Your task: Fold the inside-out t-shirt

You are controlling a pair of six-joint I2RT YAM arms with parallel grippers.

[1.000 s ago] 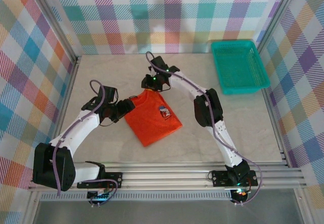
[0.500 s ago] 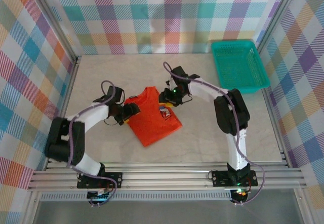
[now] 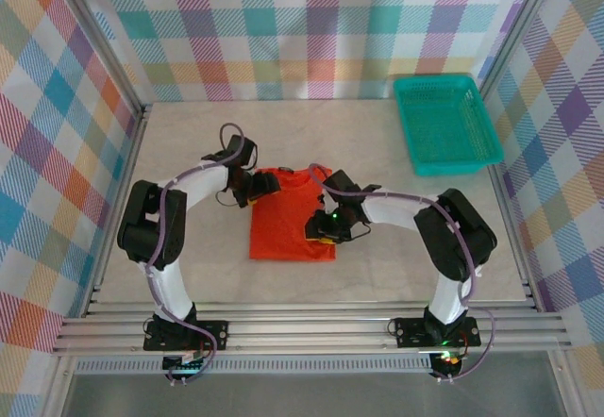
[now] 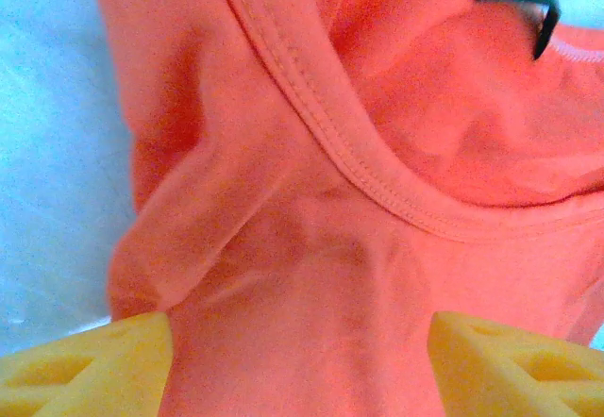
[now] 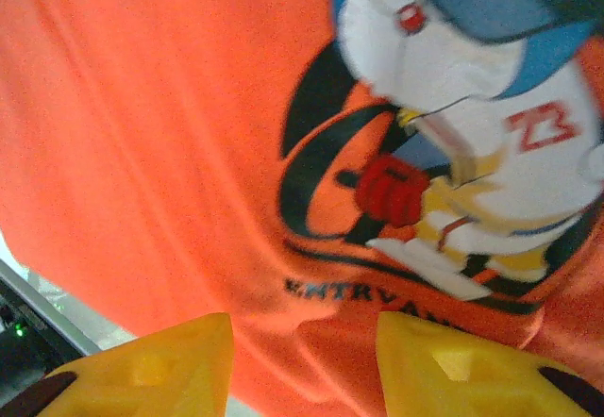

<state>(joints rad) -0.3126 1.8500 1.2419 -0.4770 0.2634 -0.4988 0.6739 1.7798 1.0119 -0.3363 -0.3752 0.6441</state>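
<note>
The inside-out t-shirt (image 3: 283, 219) lies flat on the table as an orange-red rectangle, its edges square with the table. My left gripper (image 3: 262, 186) sits over its far left corner. In the left wrist view that gripper (image 4: 300, 365) is open, the yellow fingertips (image 4: 85, 365) wide apart with the collar seam (image 4: 377, 176) and wrinkled cloth between them. My right gripper (image 3: 326, 226) rests at the shirt's right edge. In the right wrist view it (image 5: 304, 365) is open over the cloth just below the cartoon print (image 5: 444, 143), a low fold lying between the fingertips (image 5: 151, 370).
A teal basket (image 3: 444, 125) stands at the far right of the table (image 3: 189, 134). Aluminium rails (image 3: 311, 327) run along the near edge. Plaid walls close in the left, back and right sides.
The shirt has turned from lying diagonally to lying square. My right gripper swung from the shirt's far end to its right edge and widened. My left gripper moved up to the far left corner.
</note>
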